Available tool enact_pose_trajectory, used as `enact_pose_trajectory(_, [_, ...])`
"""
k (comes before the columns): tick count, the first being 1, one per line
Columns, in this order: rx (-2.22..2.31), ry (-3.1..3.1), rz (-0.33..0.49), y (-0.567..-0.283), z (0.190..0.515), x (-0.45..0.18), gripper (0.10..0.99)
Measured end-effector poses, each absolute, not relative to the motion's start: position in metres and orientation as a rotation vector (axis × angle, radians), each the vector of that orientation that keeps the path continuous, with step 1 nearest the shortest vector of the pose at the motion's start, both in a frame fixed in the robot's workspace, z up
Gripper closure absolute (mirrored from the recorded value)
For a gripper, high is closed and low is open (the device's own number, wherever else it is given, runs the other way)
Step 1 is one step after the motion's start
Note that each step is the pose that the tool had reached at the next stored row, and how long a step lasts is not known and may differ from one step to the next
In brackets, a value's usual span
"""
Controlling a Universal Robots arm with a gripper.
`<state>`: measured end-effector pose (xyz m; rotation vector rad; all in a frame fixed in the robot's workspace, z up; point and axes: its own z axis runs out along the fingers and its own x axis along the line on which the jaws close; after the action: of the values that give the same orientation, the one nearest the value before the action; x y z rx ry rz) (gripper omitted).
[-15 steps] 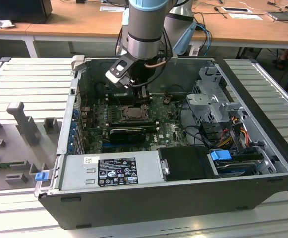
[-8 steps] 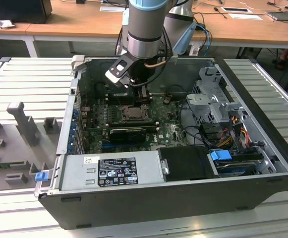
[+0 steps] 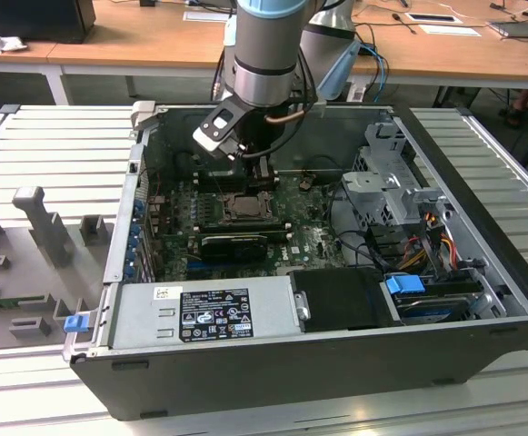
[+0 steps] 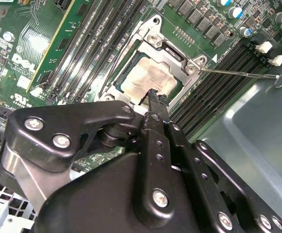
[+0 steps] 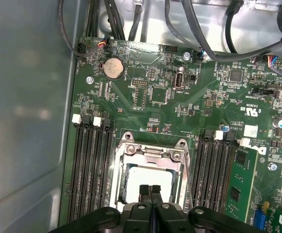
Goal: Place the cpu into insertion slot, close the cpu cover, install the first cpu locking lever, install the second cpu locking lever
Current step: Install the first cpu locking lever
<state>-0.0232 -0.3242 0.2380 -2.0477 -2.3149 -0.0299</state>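
Gripper [image 5: 150,189]: clenched, nothing grasped; tips held together over the cpu [image 4: 149,77], likely for pushing.
Cpu cover [image 5: 131,151]: laid down around the cpu.

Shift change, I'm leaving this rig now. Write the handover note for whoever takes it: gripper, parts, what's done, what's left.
Gripper: shut, nothing held, tips over one edge of the cpu.
cpu: lies flat in the insertion slot on the green motherboard.
cpu cover: down around the chip, whose face shows through the opening.
Done: cpu placed; cover closed, by the look of it.
Left: the locking levers. One lever rod runs out from a socket corner; I cannot tell whether it is latched.
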Motion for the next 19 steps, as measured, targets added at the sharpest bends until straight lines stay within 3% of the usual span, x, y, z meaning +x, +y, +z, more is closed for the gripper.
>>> enact_pose_trajectory(19, [-2.05, -2.311, -0.032, -0.3242, 0.2474, -0.0231, 0.98])
